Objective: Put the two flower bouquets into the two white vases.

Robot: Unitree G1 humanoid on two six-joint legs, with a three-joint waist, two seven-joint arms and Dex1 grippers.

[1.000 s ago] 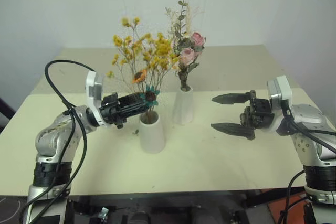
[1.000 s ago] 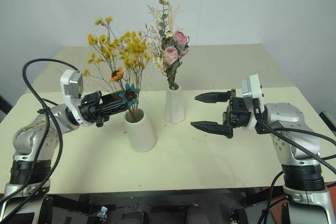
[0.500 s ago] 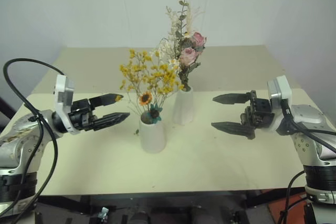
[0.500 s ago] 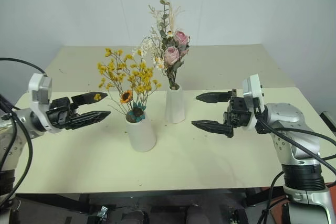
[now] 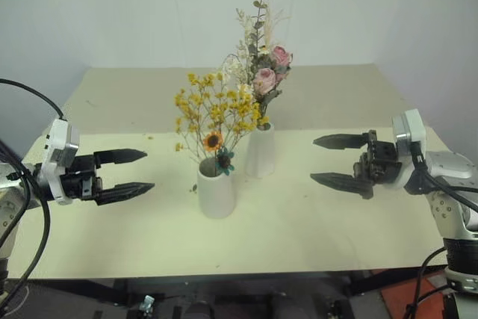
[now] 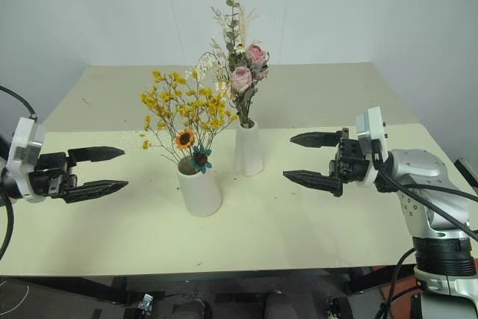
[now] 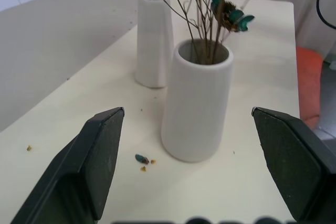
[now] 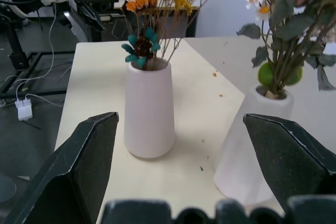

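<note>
The yellow bouquet (image 5: pixel 215 110) with its orange sunflower stands in the short wide-mouthed white vase (image 5: pixel 216 191) near the table's middle. Just behind and to its right, the pink-rose bouquet (image 5: pixel 263 72) with eucalyptus rises from the taller narrow-necked vase (image 5: pixel 259 152). My left gripper (image 5: pixel 131 172) is open and empty, well to the left of the short vase, fingers pointing toward it. To the right of both vases, my right gripper (image 5: pixel 330 160) is open and empty, aimed left. Both vases appear between the fingers in the left wrist view (image 7: pixel 196 103) and the right wrist view (image 8: pixel 149 109).
The cream table (image 5: pixel 314 222) has small flower crumbs scattered left of the short vase (image 7: pixel 143 160). A white wall stands behind. Black cables loop by my left arm (image 5: pixel 30 207). Equipment and cords stand past the table's edge (image 8: pixel 31 51).
My left gripper let go of the yellow bouquet, opened, and drew back to the left, away from the short vase. The bouquet settled lower into that vase. My right gripper shifted slightly right.
</note>
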